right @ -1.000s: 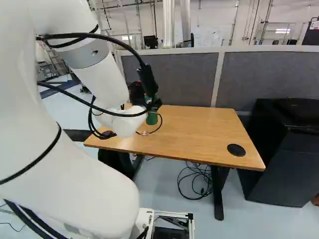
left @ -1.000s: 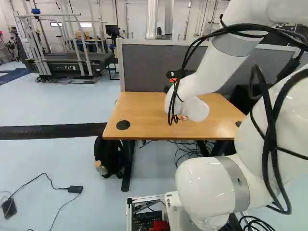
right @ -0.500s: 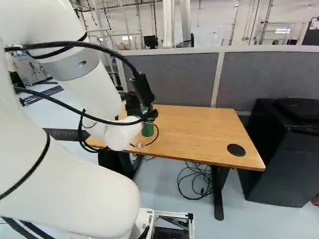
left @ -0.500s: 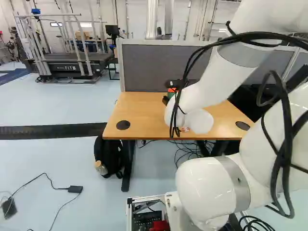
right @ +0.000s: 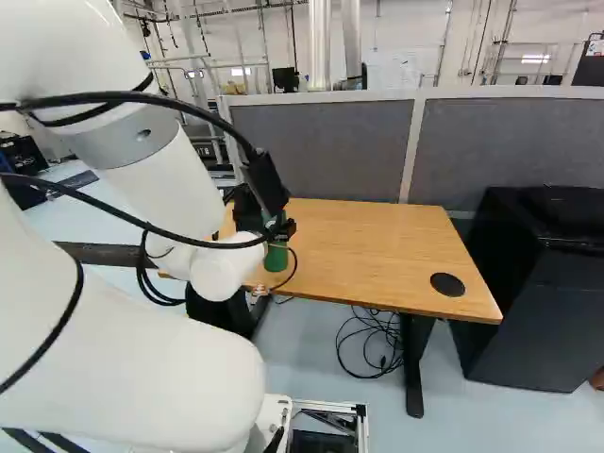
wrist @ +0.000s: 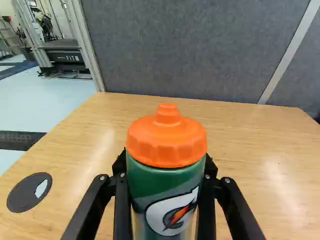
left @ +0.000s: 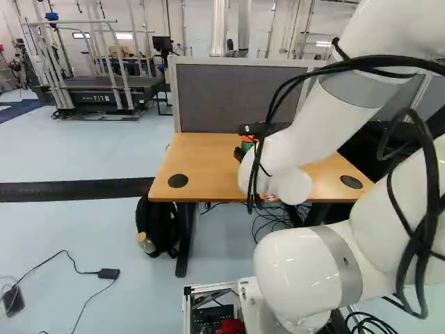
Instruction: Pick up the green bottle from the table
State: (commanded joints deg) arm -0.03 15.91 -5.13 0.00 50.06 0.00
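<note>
Nearest, the arm's white lowest joint (left: pixel 292 275) fills part of the foot of the left base view, next to an open frame (left: pixel 186 306) with a red part (left: pixel 232 327) inside. On the floor at the left of that view lie a thin cable (left: pixel 67 255) and a black adapter (left: pixel 108 273). Farther on, a black bag (left: pixel 158 223) leans near one leg of the wooden surface (right: pixel 377 245), and looped cables (right: pixel 370 344) lie beneath it.

Over the surface, the jaws (right: pixel 274 229) pinch the green bottle (right: pixel 276 257) from two sides. In the wrist view the bottle stands upright between them, orange lid (wrist: pixel 166 135) on top and clear of the fingers; its foot is out of that view, and whether it touches the surface cannot be told. A round black inset (wrist: pixel 29 192) lies well apart from the bottle.

A black cabinet (right: pixel 533 311) stands at the right of the right base view. Behind the surface runs a grey partition (right: pixel 510 146), and farther off is a treadmill (left: pixel 97 97) with pale rails
</note>
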